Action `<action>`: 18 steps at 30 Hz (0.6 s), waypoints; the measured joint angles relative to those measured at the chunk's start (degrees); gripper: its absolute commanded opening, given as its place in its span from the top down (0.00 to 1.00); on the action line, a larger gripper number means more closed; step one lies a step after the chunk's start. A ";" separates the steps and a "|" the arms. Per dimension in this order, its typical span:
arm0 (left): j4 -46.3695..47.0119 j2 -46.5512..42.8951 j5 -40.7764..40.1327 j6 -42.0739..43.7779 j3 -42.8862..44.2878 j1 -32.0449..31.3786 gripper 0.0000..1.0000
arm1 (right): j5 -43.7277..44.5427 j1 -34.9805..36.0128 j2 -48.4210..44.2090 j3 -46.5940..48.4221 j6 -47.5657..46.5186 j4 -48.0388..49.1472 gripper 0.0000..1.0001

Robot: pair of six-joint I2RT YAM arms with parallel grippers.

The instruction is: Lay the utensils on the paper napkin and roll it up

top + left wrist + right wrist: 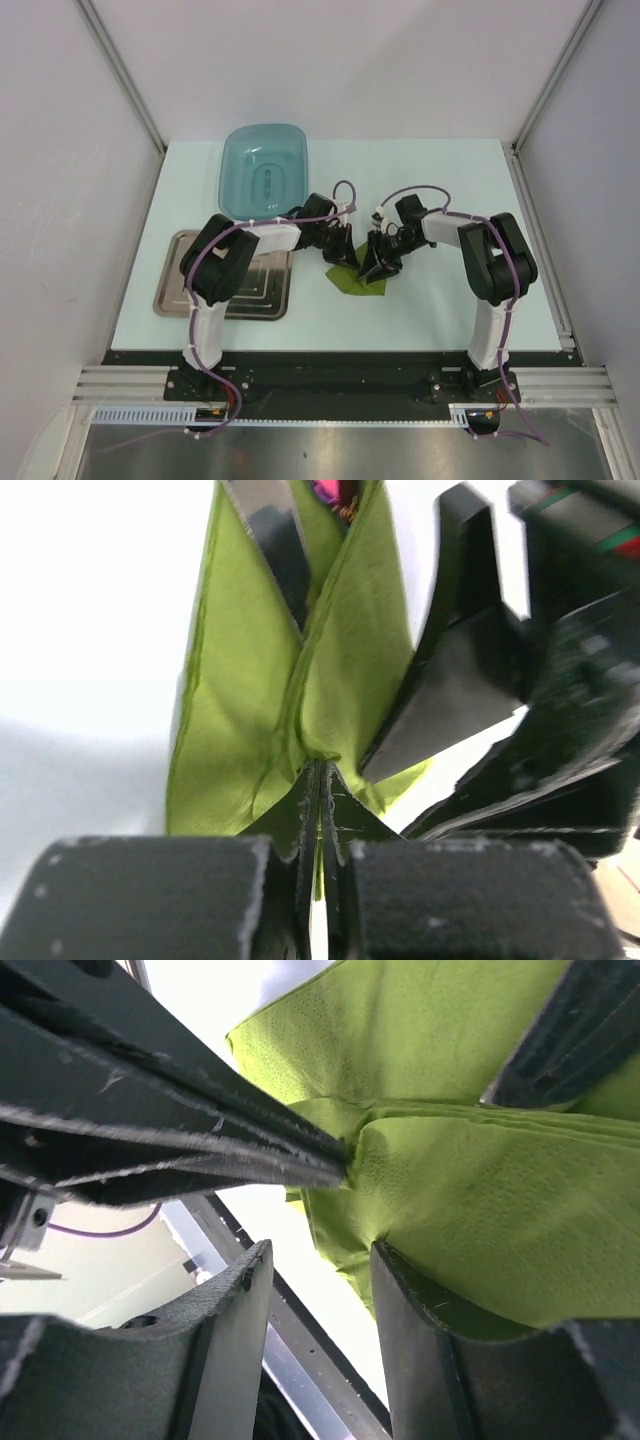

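left gripper (320, 780) clamped on paper napkin (240, 700) fold | right gripper (320, 1260) jaws apart, nothing between, beside napkin | magenta utensil (335, 492) tip inside fold

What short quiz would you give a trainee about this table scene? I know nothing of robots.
1. True or false: the left tool is shut on the thin olive-green paper napkin.
2. Seen from above, where does the teal plastic basin stand? A: on the far left part of the table. B: at the near right corner. C: on the napkin.
3. Fill in: seen from above, the flat steel tray lies to the ___ of the napkin.
Key: 1 true; 2 A; 3 left.
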 measured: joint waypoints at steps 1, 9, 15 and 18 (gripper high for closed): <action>-0.61 0.00 -0.24 0.42 0.00 0.00 1.00 | 0.13 -0.09 -0.20 -0.07 0.00 0.07 0.53; -3.45 0.04 -1.60 2.12 0.81 0.00 1.00 | 0.57 -1.60 -3.32 -0.13 1.18 0.57 0.81; -4.55 0.15 -2.64 2.56 1.27 0.04 1.00 | 3.54 -2.12 -3.98 -0.15 0.48 -0.66 1.00; -4.76 0.15 -2.82 2.56 1.27 0.17 1.00 | 5.31 -2.21 -3.98 -0.72 -0.39 -1.49 1.00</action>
